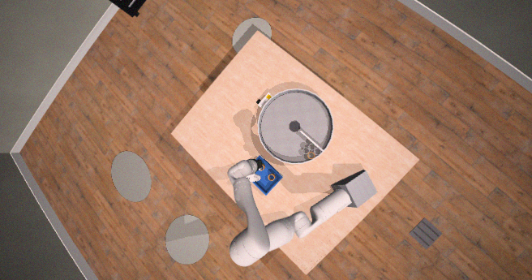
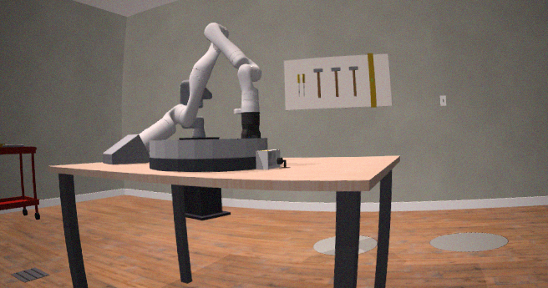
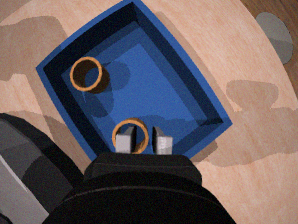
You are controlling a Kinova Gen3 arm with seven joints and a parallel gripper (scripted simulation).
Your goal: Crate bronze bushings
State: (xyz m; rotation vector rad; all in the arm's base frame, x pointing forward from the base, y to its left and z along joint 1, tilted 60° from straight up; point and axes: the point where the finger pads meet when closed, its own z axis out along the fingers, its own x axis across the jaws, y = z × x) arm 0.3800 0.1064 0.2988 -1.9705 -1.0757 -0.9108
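The blue crate (image 1: 266, 191) (image 3: 150, 75) holds two bronze bushings. One bronze bushing (image 3: 72, 74) (image 1: 272, 180) stands near a side wall. The other bronze bushing (image 3: 130, 120) is at my fingers. My gripper (image 3: 144, 135) (image 1: 259, 165) is pointed down into the crate and partly open. One finger is over this bushing's opening, the other outside its rim, with gaps beside the rim. The grey turning table (image 1: 284, 109) (image 2: 209, 148) carries a bronze bushing (image 1: 307, 155) beside several steel bushings (image 1: 311, 146), close to its edge. The exterior view shows neither the crate nor the fingertips.
A pale bar (image 1: 311, 140) reaches from the turning table's dark hub (image 1: 294, 126) to its rim, beside the bushings. A small box (image 1: 264, 100) (image 2: 267, 159) stands against the turning table's side. The arm's grey base block (image 1: 357, 188) (image 2: 126, 149) stands on the table top.
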